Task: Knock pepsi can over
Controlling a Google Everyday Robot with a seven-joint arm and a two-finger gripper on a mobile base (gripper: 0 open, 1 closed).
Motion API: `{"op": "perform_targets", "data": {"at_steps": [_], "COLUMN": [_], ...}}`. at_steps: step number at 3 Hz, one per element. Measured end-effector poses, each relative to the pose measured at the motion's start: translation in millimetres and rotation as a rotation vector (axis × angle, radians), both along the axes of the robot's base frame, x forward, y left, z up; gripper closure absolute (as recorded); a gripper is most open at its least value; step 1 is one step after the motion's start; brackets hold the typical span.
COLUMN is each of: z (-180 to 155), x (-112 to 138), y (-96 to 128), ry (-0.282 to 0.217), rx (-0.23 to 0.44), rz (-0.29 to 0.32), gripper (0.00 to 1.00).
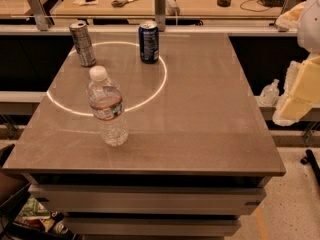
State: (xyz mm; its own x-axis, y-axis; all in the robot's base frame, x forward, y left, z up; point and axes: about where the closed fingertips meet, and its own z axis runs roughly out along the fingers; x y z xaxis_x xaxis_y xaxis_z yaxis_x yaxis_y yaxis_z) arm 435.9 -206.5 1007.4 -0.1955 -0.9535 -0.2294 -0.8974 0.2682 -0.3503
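The pepsi can (148,42) is a short dark blue can with a silver rim. It stands upright near the far edge of the brown table (210,119), a little left of centre. My gripper (296,100) shows as pale cream parts at the right edge of the view, beyond the table's right side and well away from the can. It holds nothing that I can see.
A taller silver-grey can (82,43) stands upright at the far left of the table. A clear water bottle (106,106) with a white cap stands nearer, left of centre. A bright ring reflection lies on the tabletop. Desks with clutter stand behind.
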Motion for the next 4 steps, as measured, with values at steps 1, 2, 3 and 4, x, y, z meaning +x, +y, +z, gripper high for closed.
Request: {"op": "perform_targets", "data": {"at_steps": [1,2,3,4], "z": [0,3,6,-2], "x": [0,8,25,46], "y": [0,-2,1,15], "ry": [0.0,-0.034,-0.094,-0.154], "rx": [0.0,0.035,0.13,0.294], "rz": [0.0,-0.022,-0.056,-0.088], "gripper": [0.0,0.0,0.0,0.0]}}
